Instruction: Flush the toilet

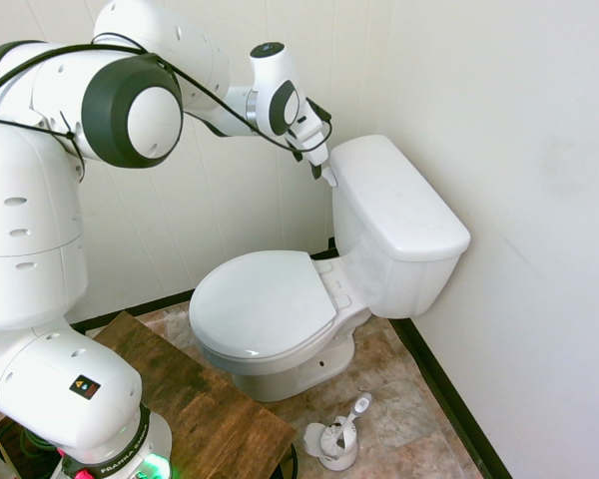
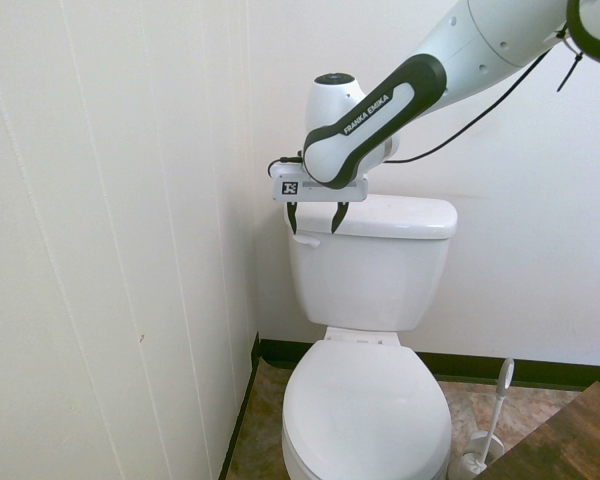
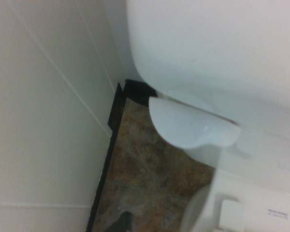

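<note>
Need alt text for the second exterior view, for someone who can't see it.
White Franka arm reaching in from the right, its open gripper pointing down at the front of a white toilet tank, near the flush lever. Seat lid closed; toilet brush at lower right.

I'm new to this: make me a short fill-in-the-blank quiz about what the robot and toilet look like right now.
The end effector has its two fingers spread ____.
The toilet seat lid is ____.
The flush lever is colored ____.
The brush stands in its holder on the ____.

Missing words: apart; down; white; floor
</note>
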Controlling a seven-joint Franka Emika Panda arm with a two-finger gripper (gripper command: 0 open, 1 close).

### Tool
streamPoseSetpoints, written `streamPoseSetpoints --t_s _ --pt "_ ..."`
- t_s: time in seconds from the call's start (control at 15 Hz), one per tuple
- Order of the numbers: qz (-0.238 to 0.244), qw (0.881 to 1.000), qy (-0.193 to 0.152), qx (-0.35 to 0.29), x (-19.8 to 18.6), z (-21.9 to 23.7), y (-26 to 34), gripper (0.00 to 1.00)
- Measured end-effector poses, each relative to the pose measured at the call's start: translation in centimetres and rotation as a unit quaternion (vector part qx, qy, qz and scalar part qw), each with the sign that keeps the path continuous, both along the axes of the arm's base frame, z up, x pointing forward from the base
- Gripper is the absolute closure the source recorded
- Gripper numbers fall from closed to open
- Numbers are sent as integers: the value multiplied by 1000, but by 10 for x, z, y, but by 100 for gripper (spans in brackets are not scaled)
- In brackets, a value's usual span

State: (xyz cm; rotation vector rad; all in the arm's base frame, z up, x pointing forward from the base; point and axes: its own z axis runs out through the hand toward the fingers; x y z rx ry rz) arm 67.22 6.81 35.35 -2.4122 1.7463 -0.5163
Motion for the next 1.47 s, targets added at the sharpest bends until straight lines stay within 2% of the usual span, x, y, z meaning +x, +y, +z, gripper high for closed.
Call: streamPoseSetpoints --t_s 1.0,1.47 --pt "-49 998 -21 20 57 -21 -15 100" --pt "-54 998 -13 24 65 -38 -16 100"
